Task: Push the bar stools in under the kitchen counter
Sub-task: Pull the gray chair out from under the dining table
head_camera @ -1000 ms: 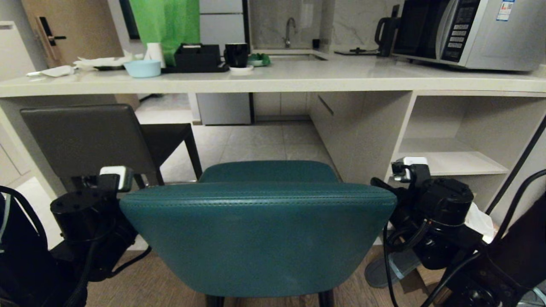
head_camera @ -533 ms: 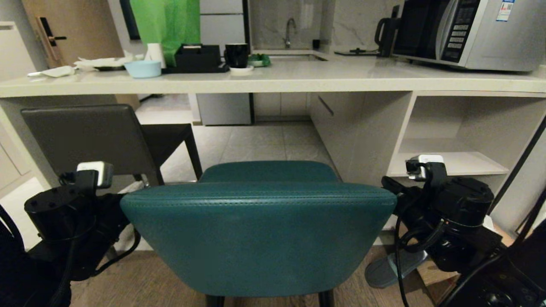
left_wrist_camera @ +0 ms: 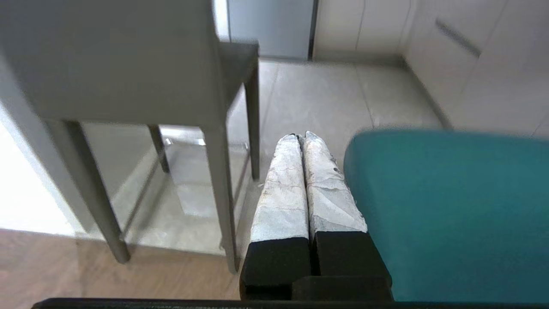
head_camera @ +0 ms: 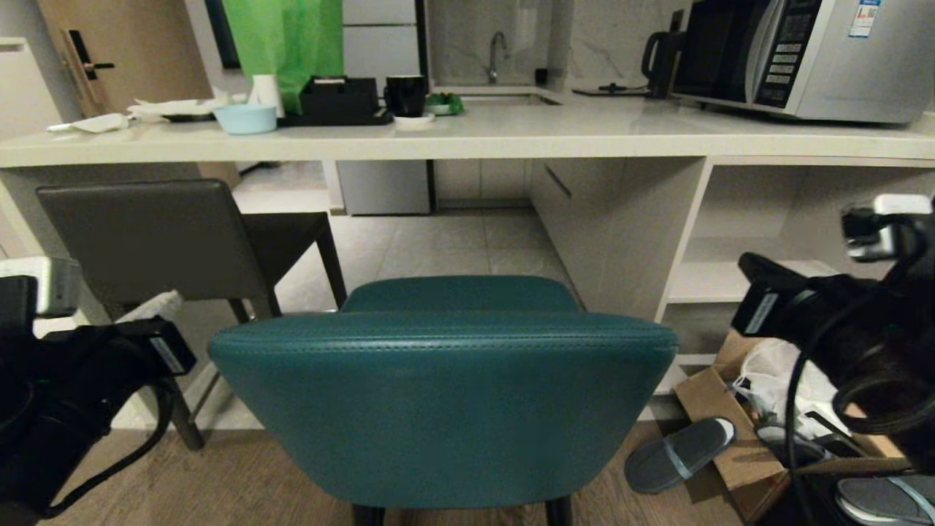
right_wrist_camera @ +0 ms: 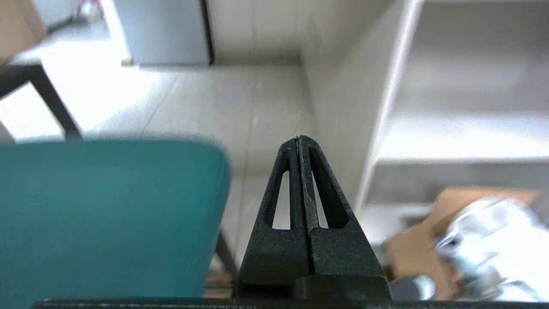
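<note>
Teal bar stool (head_camera: pixel 445 402), rounded padded stitched back, stands between clenched left tool (left_wrist_camera: pixel 301 139) and clenched right tool (right_wrist_camera: pixel 299 139).

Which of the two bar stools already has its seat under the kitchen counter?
The dark grey stool on the robot's left; its seat reaches under the kitchen counter. The teal stool stands out in front.

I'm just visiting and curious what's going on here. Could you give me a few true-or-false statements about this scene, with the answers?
1. The teal stool stands directly in front of the robot. True.
2. The left end effector is wide open. False: its fingers are shut together.
3. The right end effector grips the teal stool. False: it is shut on nothing, beside the stool.
4. The dark grey stool sits partly under the kitchen counter. True.
</note>
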Motion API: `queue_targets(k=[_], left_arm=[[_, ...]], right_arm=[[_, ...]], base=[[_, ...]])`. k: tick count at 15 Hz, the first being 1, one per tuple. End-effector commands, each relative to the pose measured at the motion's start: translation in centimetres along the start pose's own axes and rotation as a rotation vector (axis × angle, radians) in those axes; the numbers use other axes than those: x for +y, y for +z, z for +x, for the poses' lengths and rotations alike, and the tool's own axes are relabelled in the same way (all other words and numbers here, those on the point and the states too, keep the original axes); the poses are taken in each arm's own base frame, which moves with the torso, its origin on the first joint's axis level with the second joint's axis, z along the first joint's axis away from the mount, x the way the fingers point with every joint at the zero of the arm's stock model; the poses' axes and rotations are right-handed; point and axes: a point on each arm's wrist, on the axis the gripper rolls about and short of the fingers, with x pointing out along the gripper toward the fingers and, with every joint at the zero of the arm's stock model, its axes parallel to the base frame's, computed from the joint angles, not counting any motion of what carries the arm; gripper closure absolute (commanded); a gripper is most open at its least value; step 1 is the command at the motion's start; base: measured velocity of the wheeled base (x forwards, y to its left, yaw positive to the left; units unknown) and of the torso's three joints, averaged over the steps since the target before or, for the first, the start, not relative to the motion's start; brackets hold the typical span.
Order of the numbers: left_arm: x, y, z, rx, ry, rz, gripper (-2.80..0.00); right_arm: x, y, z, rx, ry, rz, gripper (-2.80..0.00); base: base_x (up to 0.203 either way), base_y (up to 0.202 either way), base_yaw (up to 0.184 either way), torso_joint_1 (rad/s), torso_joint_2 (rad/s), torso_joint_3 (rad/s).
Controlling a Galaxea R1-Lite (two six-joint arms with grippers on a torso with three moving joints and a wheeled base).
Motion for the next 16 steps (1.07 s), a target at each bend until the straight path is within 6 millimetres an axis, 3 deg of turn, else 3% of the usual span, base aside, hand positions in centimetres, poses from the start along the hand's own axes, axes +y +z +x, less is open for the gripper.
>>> queue_targets(k=[1,3,6,9,12,16], left_arm=[[0.8,3.6,-4.4,-0.066,0.004,-0.017,0.0],[1.5,5.6,-8.5,-0.055,0.014,-0.029,0.0],[2.8,7.5,-14.0,-0.1,0.09,-0.049,0.0],[3.4,8.2,-17.5,-0.194,0.157,-0.061,0.0],[3.7,7.9,-20.6,-0.249,0.173,-0.032,0.0],[4.0,4.5,-23.4,-0.198,0.218,-0.006,0.0]], right_arm=[[-2.3,4.7,-3.7,-0.132,-0.038,0.031,0.0],[-4.4,6.9,-6.5,-0.178,-0.102,0.007,0.0],[-6.9,8.4,-11.3,-0.229,-0.2,-0.012,0.0],[-8.3,8.8,-16.2,-0.282,-0.279,-0.02,0.0],[-8.9,7.5,-21.2,-0.277,-0.336,-0.038,0.0],[-8.8,4.1,-26.8,-0.237,-0.381,-0.061,0.0]], base=[[0.0,0.0,0.0,0.0,0.0,0.0],[0.0,0.0,0.0,0.0,0.0,0.0],[0.0,0.0,0.0,0.0,0.0,0.0],[0.0,0.0,0.0,0.0,0.0,0.0],[0.0,0.0,0.0,0.0,0.0,0.0],[0.0,0.0,0.0,0.0,0.0,0.0]])
